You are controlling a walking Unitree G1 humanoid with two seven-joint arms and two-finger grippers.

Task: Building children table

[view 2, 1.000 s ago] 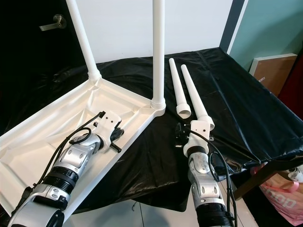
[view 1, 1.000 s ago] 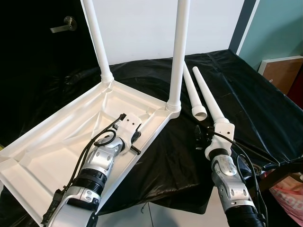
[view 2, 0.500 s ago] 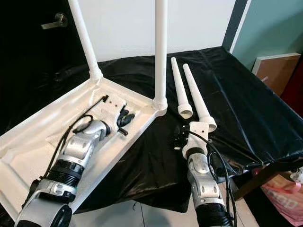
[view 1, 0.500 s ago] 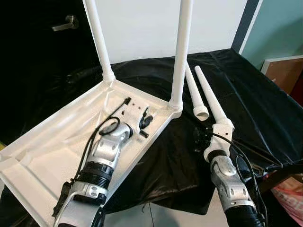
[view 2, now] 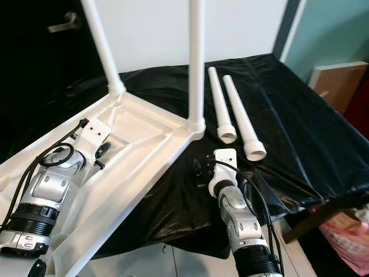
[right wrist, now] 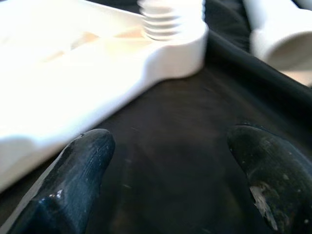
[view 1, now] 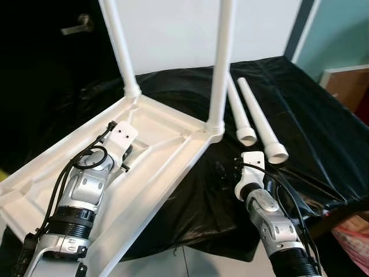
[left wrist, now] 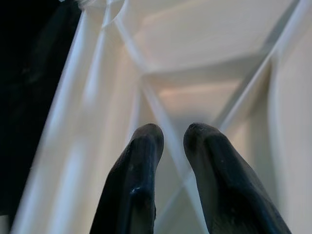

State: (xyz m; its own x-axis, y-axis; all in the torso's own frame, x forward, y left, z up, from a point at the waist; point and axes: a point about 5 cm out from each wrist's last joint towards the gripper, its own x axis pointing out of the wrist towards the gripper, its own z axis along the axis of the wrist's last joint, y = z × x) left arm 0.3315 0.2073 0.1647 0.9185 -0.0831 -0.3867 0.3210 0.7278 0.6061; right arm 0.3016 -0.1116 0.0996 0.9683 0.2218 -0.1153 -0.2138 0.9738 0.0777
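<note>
Both upright table legs [view 1: 221, 63] [view 1: 118, 49] run out past the top edge of the head views, so their free ends are cut off. The near corner of the upturned white tabletop [view 1: 167, 144] passes out of frame at the bottom left. The left arm's wrist block hides most of the left gripper [view 1: 122, 158] from above. The right wrist view is blurred, and the threaded leg base [right wrist: 170, 19] there is clipped by the edge. The door handle [view 1: 76, 26] is dim against the dark.
</note>
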